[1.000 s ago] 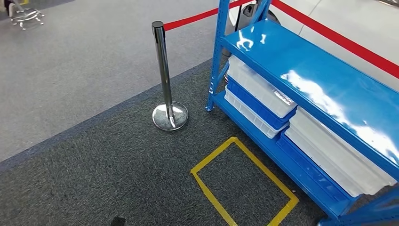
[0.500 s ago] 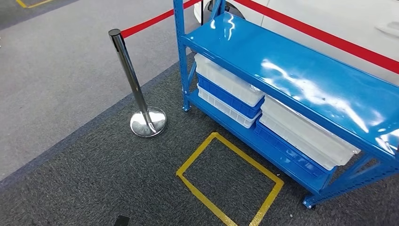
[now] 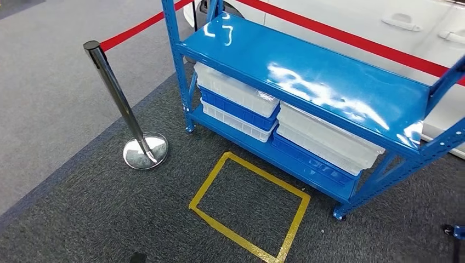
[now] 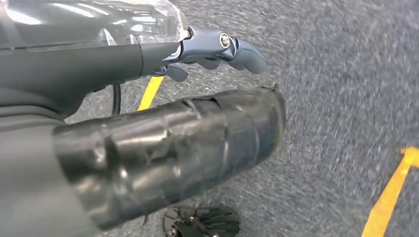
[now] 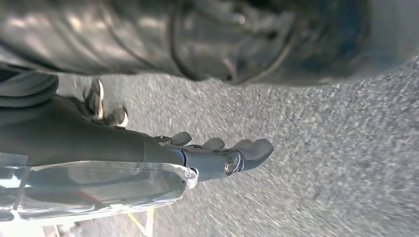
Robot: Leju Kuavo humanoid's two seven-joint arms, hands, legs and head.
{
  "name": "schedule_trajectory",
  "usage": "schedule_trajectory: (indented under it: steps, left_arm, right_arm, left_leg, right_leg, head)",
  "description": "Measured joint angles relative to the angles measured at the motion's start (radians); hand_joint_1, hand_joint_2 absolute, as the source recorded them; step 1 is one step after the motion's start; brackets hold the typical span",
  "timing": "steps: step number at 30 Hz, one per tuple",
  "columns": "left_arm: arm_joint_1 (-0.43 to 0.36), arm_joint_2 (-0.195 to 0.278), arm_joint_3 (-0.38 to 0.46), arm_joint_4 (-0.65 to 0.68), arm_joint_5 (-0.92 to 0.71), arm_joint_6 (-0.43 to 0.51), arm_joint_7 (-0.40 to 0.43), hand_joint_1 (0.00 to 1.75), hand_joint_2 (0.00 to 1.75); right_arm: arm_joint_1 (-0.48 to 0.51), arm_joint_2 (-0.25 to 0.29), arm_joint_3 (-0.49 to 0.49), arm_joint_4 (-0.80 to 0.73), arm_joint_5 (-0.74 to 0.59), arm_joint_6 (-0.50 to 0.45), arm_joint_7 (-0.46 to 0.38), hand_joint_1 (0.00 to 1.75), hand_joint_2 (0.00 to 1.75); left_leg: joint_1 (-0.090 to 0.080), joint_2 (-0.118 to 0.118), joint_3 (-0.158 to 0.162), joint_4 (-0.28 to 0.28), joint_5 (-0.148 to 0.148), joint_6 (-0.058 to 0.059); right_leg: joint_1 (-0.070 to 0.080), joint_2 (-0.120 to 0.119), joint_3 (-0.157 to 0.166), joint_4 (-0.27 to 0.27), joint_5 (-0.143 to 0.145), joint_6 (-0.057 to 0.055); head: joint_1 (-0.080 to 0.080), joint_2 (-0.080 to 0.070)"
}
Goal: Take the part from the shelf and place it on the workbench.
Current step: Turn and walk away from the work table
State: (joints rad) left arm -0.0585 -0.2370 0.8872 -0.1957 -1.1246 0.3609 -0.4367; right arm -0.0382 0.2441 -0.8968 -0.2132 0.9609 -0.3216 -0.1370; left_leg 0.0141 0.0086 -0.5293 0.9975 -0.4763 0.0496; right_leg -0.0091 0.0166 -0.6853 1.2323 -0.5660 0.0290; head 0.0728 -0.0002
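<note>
A blue metal shelf [image 3: 307,82] stands ahead in the head view, its glossy top board bare. On its lower board lie stacked white bins [image 3: 236,90] and blue bins [image 3: 237,109], with another white stack [image 3: 323,137] to their right; I cannot tell what is inside them. My left hand [image 4: 217,47] hangs over the grey carpet with its fingers stretched out and nothing in it. My right hand [image 5: 222,158] hangs the same way, fingers apart and empty.
A yellow tape square [image 3: 209,180] marks the dark carpet just in front of the shelf. A chrome stanchion [image 3: 118,104] with a red belt [image 3: 137,27] stands to the left. A white car [image 3: 384,22] is behind the shelf.
The whole picture has shifted left: the camera has turned right toward the shelf, whose right end and the car behind now show. Nothing on the shelf has moved.
</note>
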Motion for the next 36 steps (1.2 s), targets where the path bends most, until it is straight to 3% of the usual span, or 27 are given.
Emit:
schedule_trajectory:
  steps: [1,2,3,6,8,10,12,14,16,17,18,19,21,23,25,26,28,30,31,32,33,35,36]
  left_arm:
    - [0.001,0.000,0.000,0.000,0.000,0.000,0.000,0.00,0.00]
    - [0.001,0.000,0.000,0.000,0.000,0.000,0.000,0.00,0.00]
    - [0.000,0.000,0.000,0.000,0.000,0.000,0.000,0.00,0.00]
    - [-0.002,0.000,0.000,0.000,0.000,0.000,0.000,0.00,0.00]
    - [-0.003,0.000,0.000,0.000,0.000,0.000,0.000,0.00,0.00]
    - [-0.006,-0.001,0.000,0.000,0.000,0.000,0.000,0.00,0.00]
    - [-0.008,-0.001,0.000,0.000,-0.001,0.001,0.000,0.00,0.00]
    - [-0.007,-0.001,0.000,0.000,-0.002,0.001,0.000,0.00,0.00]
    - [-0.002,-0.001,0.000,0.000,-0.002,0.001,0.001,0.00,0.00]
    - [-0.001,-0.001,0.000,0.000,-0.002,0.001,0.001,0.00,0.00]
    - [0.000,-0.001,0.000,0.000,-0.001,0.001,0.002,0.00,0.00]
    - [0.000,-0.001,0.000,0.000,-0.001,0.001,0.002,0.00,0.00]
    - [-0.001,-0.001,0.000,0.000,-0.001,0.001,0.002,0.00,0.00]
    - [-0.001,-0.001,0.000,0.000,0.000,0.001,0.002,0.00,0.00]
    - [-0.003,-0.002,0.000,0.000,0.000,0.001,0.003,0.00,0.00]
    - [-0.004,-0.002,0.000,0.000,0.000,0.001,0.003,0.00,0.00]
    - [-0.004,-0.004,0.001,0.000,0.000,0.001,0.003,0.00,0.00]
    - [-0.001,-0.004,0.001,0.000,-0.003,0.001,0.004,0.00,0.00]
    - [0.000,-0.004,0.001,0.000,-0.005,0.001,0.005,0.00,0.00]
    - [0.001,-0.004,0.001,0.000,-0.007,0.000,0.006,0.00,0.00]
    - [0.001,-0.004,0.001,0.000,-0.009,-0.001,0.007,0.00,0.00]
    - [-0.002,-0.004,0.001,0.000,-0.014,-0.002,0.007,0.00,0.00]
    - [-0.003,-0.004,0.001,0.000,-0.016,-0.003,0.008,0.00,0.44]
  right_arm:
    - [0.000,0.000,0.000,0.000,0.000,0.000,0.000,0.00,0.00]
    - [0.001,0.000,0.000,0.000,0.000,0.000,0.000,0.00,0.00]
    - [0.002,0.000,0.000,0.000,0.000,0.000,0.000,0.00,0.00]
    - [0.002,0.000,0.000,0.000,0.000,0.000,0.000,0.00,0.00]
    - [0.000,-0.001,0.000,0.000,0.000,0.000,0.000,0.00,0.00]
    - [0.002,0.000,0.000,0.000,0.000,0.000,0.000,0.00,0.00]
    - [0.003,0.000,0.000,0.000,0.000,0.000,0.000,0.00,0.00]
    - [0.001,0.001,0.000,0.000,0.000,0.000,0.001,0.00,0.00]
    - [0.000,0.001,0.000,0.000,0.000,0.000,0.001,0.00,0.00]
    - [0.000,0.001,0.000,0.000,0.000,0.000,0.001,0.00,0.00]
    - [0.001,0.001,0.000,0.000,0.000,0.000,0.001,0.00,0.00]
    - [0.002,0.001,0.000,0.000,0.000,0.000,0.001,0.00,0.00]
    - [0.001,0.001,0.000,0.000,0.000,0.000,0.001,0.00,0.00]
    - [0.000,0.001,0.000,0.000,0.001,0.000,0.001,0.00,0.00]
    - [0.003,0.001,-0.001,0.000,0.002,0.000,0.003,0.00,0.00]
    - [0.005,0.001,-0.001,0.000,0.002,-0.001,0.005,0.00,0.00]
    - [0.006,0.000,-0.001,0.000,0.007,-0.004,0.013,0.00,0.00]
    - [0.004,0.000,0.000,0.000,0.021,-0.010,0.032,0.00,0.00]
    - [0.003,0.000,0.000,0.000,0.028,-0.013,0.044,0.00,0.00]
    - [0.003,0.000,0.001,0.000,0.032,-0.016,0.059,0.00,0.00]
    - [0.004,0.000,0.001,0.001,0.035,-0.019,0.073,0.00,0.00]
    - [0.004,0.000,0.001,0.001,0.036,-0.021,0.094,0.00,0.00]
    - [0.004,0.000,0.001,0.001,0.036,-0.021,0.100,0.00,0.00]
  left_leg:
    - [-0.001,0.015,0.000,0.000,-0.002,0.001]
    - [-0.002,0.030,0.002,0.000,-0.004,0.000]
    - [-0.002,0.043,0.005,0.000,-0.006,-0.001]
    - [-0.006,0.074,0.018,0.001,-0.017,-0.010]
    - [-0.010,0.091,0.023,0.002,-0.023,-0.019]
    - [-0.011,0.102,0.028,0.002,-0.028,-0.030]
    - [-0.009,0.067,0.021,0.030,-0.051,-0.041]
    - [-0.005,0.016,-0.025,0.135,-0.112,-0.049]
    - [-0.003,0.002,-0.090,0.267,-0.163,-0.054]
    - [-0.002,0.001,-0.107,0.294,-0.161,-0.056]
    - [0.000,-0.001,-0.105,0.280,-0.136,-0.057]
    - [0.002,-0.006,-0.086,0.229,-0.097,-0.057]
    - [0.008,-0.047,-0.033,0.094,-0.031,-0.056]
    - [0.009,-0.080,-0.011,0.032,-0.017,-0.052]
    - [0.006,-0.069,-0.009,0.027,-0.016,-0.042]
    - [0.007,-0.059,-0.006,0.023,-0.013,-0.035]
    - [0.010,-0.037,-0.003,0.013,-0.005,-0.021]
    - [0.007,-0.015,-0.003,0.010,-0.004,-0.016]
    - [0.006,-0.005,-0.004,0.011,-0.005,-0.015]
    - [0.005,0.003,-0.004,0.011,-0.005,-0.015]
    - [0.005,0.009,-0.003,0.011,-0.006,-0.016]
    - [0.005,0.016,0.001,0.011,-0.009,-0.019]
    - [0.003,0.019,0.003,0.012,-0.011,-0.023]
  right_leg:
    - [-0.002,-0.005,-0.024,0.047,-0.013,0.003]
    - [-0.004,-0.008,-0.031,0.061,-0.007,0.004]
    - [-0.005,-0.013,-0.017,0.034,0.017,0.004]
    - [0.003,-0.061,0.087,-0.161,0.101,-0.011]
    - [0.013,-0.077,0.112,-0.215,0.109,-0.025]
    - [0.012,-0.057,0.110,-0.218,0.111,-0.035]
    - [0.004,-0.040,0.114,-0.226,0.116,-0.047]
    - [0.000,-0.022,0.116,-0.230,0.119,-0.056]
    - [0.000,0.003,0.113,-0.229,0.120,-0.059]
    - [0.000,0.017,0.113,-0.227,0.120,-0.059]
    - [0.000,0.032,0.113,-0.224,0.119,-0.058]
    - [-0.001,0.047,0.114,-0.221,0.118,-0.056]
    - [-0.003,0.074,0.109,-0.208,0.113,-0.048]
    - [-0.003,0.095,0.098,-0.198,0.111,-0.035]
    - [-0.005,0.114,0.091,-0.200,0.116,-0.020]
    - [-0.007,0.111,0.088,-0.197,0.115,-0.015]
    - [-0.005,0.065,0.064,-0.147,0.081,-0.006]
    - [-0.005,0.008,0.007,-0.025,0.016,0.001]
    - [-0.006,-0.003,-0.021,0.036,-0.008,0.004]
    - [-0.007,-0.009,-0.036,0.068,-0.014,0.005]
    - [-0.007,-0.011,-0.032,0.065,-0.002,0.005]
    - [-0.006,-0.015,0.031,-0.048,0.061,-0.002]
    - [-0.002,-0.019,0.068,-0.116,0.085,-0.008]
  head:
    - [0.000,0.000]
    - [0.000,0.000]
    - [0.000,0.000]
    - [0.000,0.000]
    - [0.000,0.000]
    - [0.000,0.000]
    - [0.000,0.000]
    - [-0.001,0.000]
    - [-0.001,0.000]
    - [-0.001,0.000]
    - [-0.001,0.000]
    - [-0.001,0.000]
    - [-0.001,0.000]
    - [0.000,0.000]
    - [0.000,0.000]
    - [0.000,0.000]
    - [0.003,0.000]
    - [0.005,0.000]
    - [0.004,0.000]
    - [0.005,0.000]
    - [0.005,0.000]
    - [0.005,0.000]
    - [0.005,0.000]
